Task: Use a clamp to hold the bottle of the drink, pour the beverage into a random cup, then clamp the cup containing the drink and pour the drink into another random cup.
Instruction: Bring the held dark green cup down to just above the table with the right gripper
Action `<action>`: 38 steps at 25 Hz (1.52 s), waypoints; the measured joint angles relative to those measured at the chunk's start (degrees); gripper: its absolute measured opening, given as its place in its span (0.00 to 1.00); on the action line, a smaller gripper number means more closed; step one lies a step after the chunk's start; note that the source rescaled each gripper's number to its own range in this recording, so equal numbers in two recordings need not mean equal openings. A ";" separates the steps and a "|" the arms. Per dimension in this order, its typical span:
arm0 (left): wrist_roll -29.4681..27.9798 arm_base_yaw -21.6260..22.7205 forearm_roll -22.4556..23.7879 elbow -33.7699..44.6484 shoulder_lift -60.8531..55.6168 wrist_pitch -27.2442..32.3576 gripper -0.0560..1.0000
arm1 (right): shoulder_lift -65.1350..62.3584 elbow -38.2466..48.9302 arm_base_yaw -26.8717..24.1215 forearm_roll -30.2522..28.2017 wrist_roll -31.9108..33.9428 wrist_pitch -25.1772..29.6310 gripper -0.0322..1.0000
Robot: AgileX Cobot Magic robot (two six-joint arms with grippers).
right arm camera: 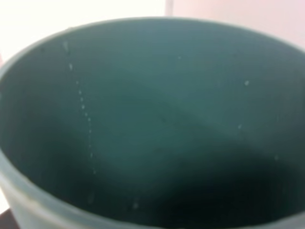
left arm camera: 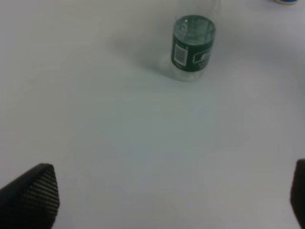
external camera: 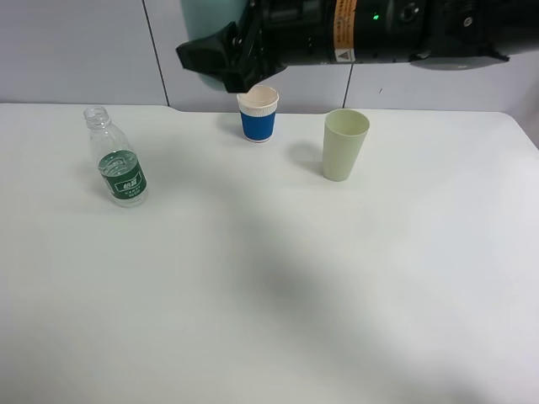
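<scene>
Right tool (external camera: 232, 63) grasps a teal plastic cup (right arm camera: 157, 124) raised above the blue paper cup (external camera: 258, 114) at the white table's (external camera: 269, 295) far edge; left tool (left arm camera: 162, 200) released, clear plastic bottle (external camera: 118, 160) standing far left.

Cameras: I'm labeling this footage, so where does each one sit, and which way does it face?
Exterior high: mounted above, looking down at the table; a black arm crosses the top.
Left wrist: low over the table, facing the bottle; dark fingers at the corners.
Right wrist: stares into a teal cup; no fingers visible.
Shared: the bottle appears in exterior and left wrist views.
</scene>
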 joint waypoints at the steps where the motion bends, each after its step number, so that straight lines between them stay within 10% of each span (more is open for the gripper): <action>1: 0.00 0.00 0.00 0.00 0.00 0.00 0.97 | 1.26 -0.06 0.69 0.32 -0.63 -1.36 0.04; 25: 0.00 0.00 0.00 0.00 0.00 0.00 0.97 | 26.64 -0.24 6.11 32.26 -34.02 -9.41 0.04; 38: 0.00 0.00 0.00 0.00 0.00 0.00 0.97 | 35.36 -0.33 6.11 34.64 -39.29 -16.90 0.04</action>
